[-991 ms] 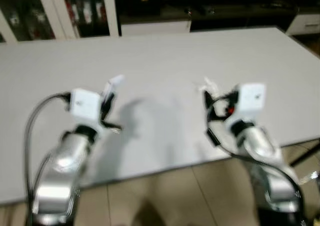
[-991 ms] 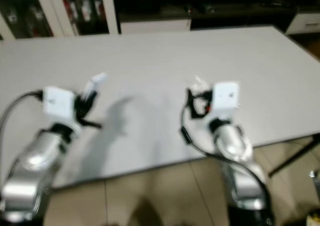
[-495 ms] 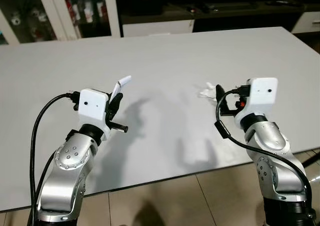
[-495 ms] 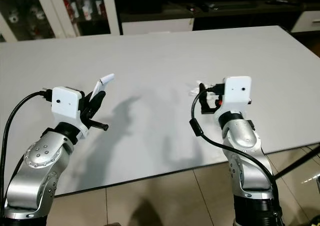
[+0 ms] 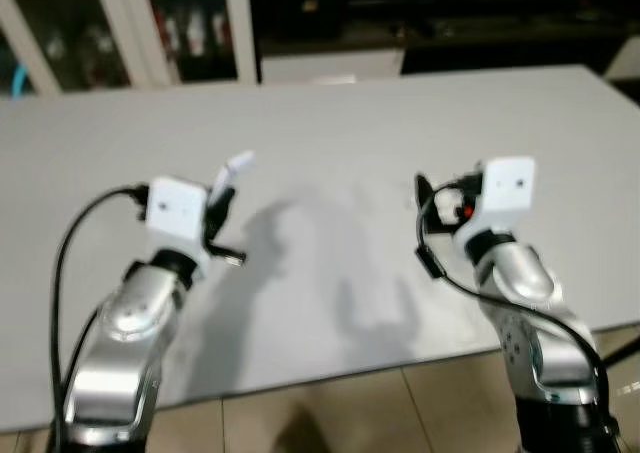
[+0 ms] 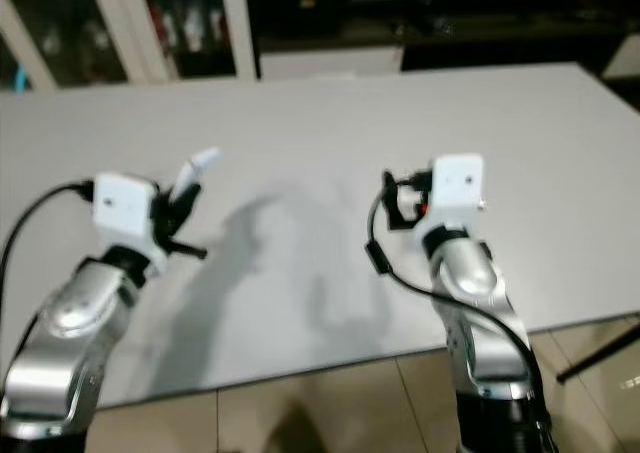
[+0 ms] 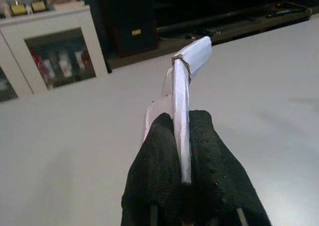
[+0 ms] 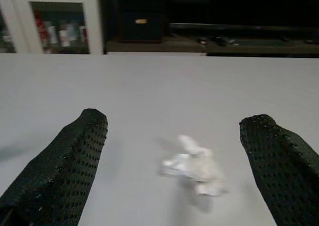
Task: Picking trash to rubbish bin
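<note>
My left gripper (image 5: 222,201) is raised above the white table (image 5: 330,103) and is shut on a flat white paper scrap (image 7: 182,101). The scrap sticks up past the black fingertips (image 7: 209,136), and its bent tip (image 5: 239,162) points away from me. My right gripper (image 8: 175,122) is open well above the table. A crumpled white wad of trash (image 8: 195,167) lies on the surface between and a little beyond its two black fingers (image 8: 75,161). From the head, the right gripper (image 5: 426,189) covers that wad.
White cabinets with glass doors (image 5: 100,43) and a dark low shelf (image 5: 430,23) stand behind the table. The table's near edge (image 5: 330,373) runs just in front of my arms, with tiled floor (image 5: 350,418) below it.
The head views have shifted and blurred, so the camera moved. My right gripper now hides the crumpled wad from the head. The left gripper still holds the paper scrap.
</note>
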Controlling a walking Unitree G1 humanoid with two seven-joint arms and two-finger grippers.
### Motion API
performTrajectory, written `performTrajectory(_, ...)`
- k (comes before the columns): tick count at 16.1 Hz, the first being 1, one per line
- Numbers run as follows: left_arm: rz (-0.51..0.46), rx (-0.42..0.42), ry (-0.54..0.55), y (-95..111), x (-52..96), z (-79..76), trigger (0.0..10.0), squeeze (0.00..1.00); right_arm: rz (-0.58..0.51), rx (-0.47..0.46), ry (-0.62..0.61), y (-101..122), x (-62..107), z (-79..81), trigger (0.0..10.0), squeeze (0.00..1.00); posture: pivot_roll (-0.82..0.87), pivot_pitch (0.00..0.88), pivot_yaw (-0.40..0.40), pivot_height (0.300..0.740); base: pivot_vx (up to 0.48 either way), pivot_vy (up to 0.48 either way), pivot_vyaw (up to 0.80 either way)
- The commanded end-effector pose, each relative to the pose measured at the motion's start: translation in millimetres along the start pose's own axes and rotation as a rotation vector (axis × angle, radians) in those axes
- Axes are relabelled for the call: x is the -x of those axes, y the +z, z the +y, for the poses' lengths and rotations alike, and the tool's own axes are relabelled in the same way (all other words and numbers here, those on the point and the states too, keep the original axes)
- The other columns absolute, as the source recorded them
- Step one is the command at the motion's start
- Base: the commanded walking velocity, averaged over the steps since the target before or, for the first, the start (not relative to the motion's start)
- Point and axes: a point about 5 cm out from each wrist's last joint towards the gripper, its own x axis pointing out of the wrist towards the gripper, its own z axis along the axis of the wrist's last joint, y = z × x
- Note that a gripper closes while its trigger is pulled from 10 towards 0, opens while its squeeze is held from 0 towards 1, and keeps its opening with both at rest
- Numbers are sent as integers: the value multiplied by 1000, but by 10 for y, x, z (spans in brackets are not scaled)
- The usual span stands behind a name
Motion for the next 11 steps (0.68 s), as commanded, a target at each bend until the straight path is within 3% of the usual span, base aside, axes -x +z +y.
performTrajectory(1, -7, 9, -32, 12, -18, -70, 10000, 0, 7, 13, -37, -11, 27, -99, 10000, 0, -6, 75, -15, 740, 315, 0, 0)
performTrajectory(3, -5, 9, -32, 11, -18, -71, 10000, 0, 8, 14, -36, -11, 25, -102, 10000, 0, -6, 75, -15, 740, 307, 0, 0)
performTrajectory(6, 14, 26, -66, -12, -4, -90, 10000, 0, 12, 28, -44, 8, -18, -143, 10000, 0, -3, 73, -15, 740, 0, 0, 0)
performTrajectory(8, 48, 3, -113, -40, -10, -103, 10000, 0, 62, 51, -27, 14, -162, -270, 10000, 0, -9, 76, -15, 740, 0, 0, 0)
performTrajectory(9, 85, 16, -141, -60, -24, -100, 10000, 0, 105, 48, 36, 37, -246, -309, 10000, 1000, -10, 74, -16, 740, 0, 0, 0)
performTrajectory(11, 98, 31, -139, -19, -57, -75, 10000, 0, 170, 61, 50, 1, -334, -368, 10000, 1000, -12, 74, -16, 740, 0, 0, 0)
